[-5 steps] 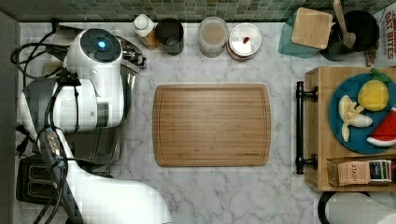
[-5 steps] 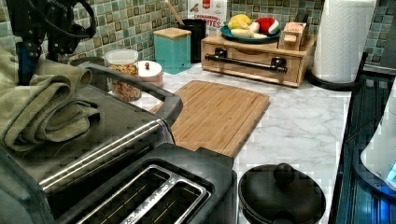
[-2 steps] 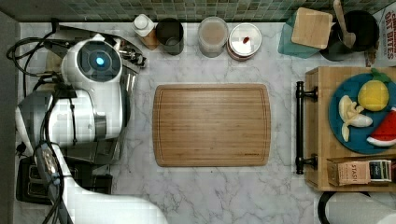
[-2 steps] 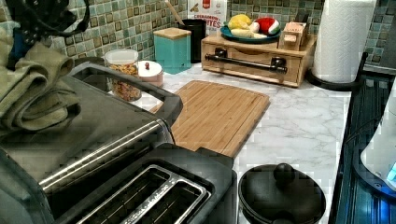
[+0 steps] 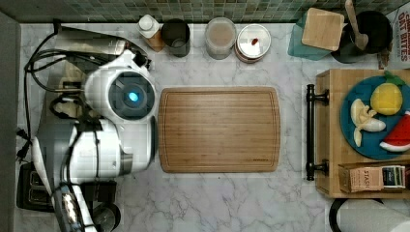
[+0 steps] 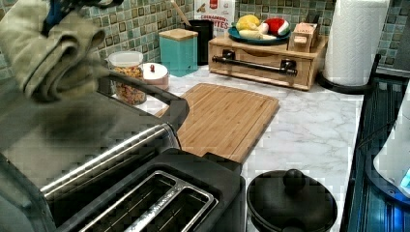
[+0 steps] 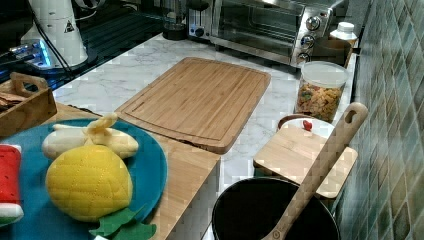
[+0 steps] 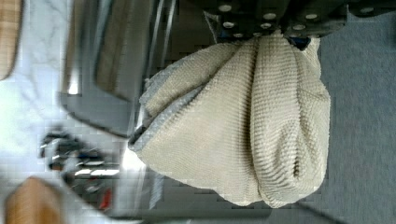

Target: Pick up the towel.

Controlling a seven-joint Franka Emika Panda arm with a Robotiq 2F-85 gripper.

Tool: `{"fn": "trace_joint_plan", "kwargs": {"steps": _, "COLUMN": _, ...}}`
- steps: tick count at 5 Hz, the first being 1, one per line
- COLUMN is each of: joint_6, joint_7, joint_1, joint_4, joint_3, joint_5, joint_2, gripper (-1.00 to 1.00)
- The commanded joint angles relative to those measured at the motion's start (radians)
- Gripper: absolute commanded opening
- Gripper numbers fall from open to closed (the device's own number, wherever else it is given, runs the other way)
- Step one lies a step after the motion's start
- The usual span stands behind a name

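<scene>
The cream towel point(image 8: 243, 126) hangs bunched from my gripper point(image 8: 273, 35), which is shut on its top fold. In the left view the towel point(image 6: 53, 48) is in the air at the upper left, above the toaster oven point(image 6: 96, 140) and apart from its top. My gripper point(image 6: 65, 7) pinches the cloth at the left view's upper edge. From the top view, the white arm point(image 5: 126, 96) hovers over the toaster oven and partly hides the towel beneath it.
A bamboo cutting board point(image 5: 220, 129) lies in the middle of the marble counter. A black toaster point(image 6: 159, 203) and a black pot lid point(image 6: 290, 203) sit in the left view's foreground. Jars point(image 5: 220, 37), a teal canister point(image 5: 319, 31), a fruit tray point(image 5: 367, 130) and a paper towel roll point(image 6: 355, 41) line the edges.
The towel has risen off the toaster oven's top with my gripper shut on it. In the top view the arm has shifted to the right, toward the cutting board.
</scene>
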Motion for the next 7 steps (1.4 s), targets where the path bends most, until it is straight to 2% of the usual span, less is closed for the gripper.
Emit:
{"fn": "trace_joint_plan", "kwargs": {"steps": 1, "joint_6": 0.022, "joint_7": 0.260, "joint_1": -0.129, "joint_4": -0.011, "joint_3": -0.149, "joint_5": -0.253, "joint_2": -0.143, "gripper": -1.00}}
{"fn": "trace_joint_plan", "kwargs": {"steps": 2, "joint_6": -0.066, "joint_7": 0.391, "joint_1": -0.151, "joint_4": 0.027, "joint_3": -0.175, "joint_5": -0.418, "joint_2": -0.119, "gripper": -1.00}}
{"fn": "trace_joint_plan", "kwargs": {"steps": 3, "joint_6": -0.107, "joint_7": 0.467, "joint_1": -0.141, "joint_4": 0.039, "joint_3": -0.217, "joint_5": -0.503, "joint_2": -0.115, "gripper": -1.00}}
{"fn": "trace_joint_plan", "kwargs": {"steps": 4, "joint_6": -0.184, "joint_7": 0.448, "joint_1": -0.141, "joint_4": 0.063, "joint_3": -0.223, "joint_5": -0.539, "joint_2": -0.114, "gripper": -1.00}}
{"fn": "trace_joint_plan", "kwargs": {"steps": 5, "joint_6": -0.269, "joint_7": 0.447, "joint_1": -0.166, "joint_4": 0.112, "joint_3": -0.196, "joint_5": -0.555, "joint_2": -0.081, "gripper": -1.00}}
{"fn": "trace_joint_plan", "kwargs": {"steps": 7, "joint_6": -0.269, "joint_7": 0.447, "joint_1": -0.202, "joint_4": 0.112, "joint_3": -0.160, "joint_5": -0.556, "joint_2": -0.081, "gripper": -1.00}}
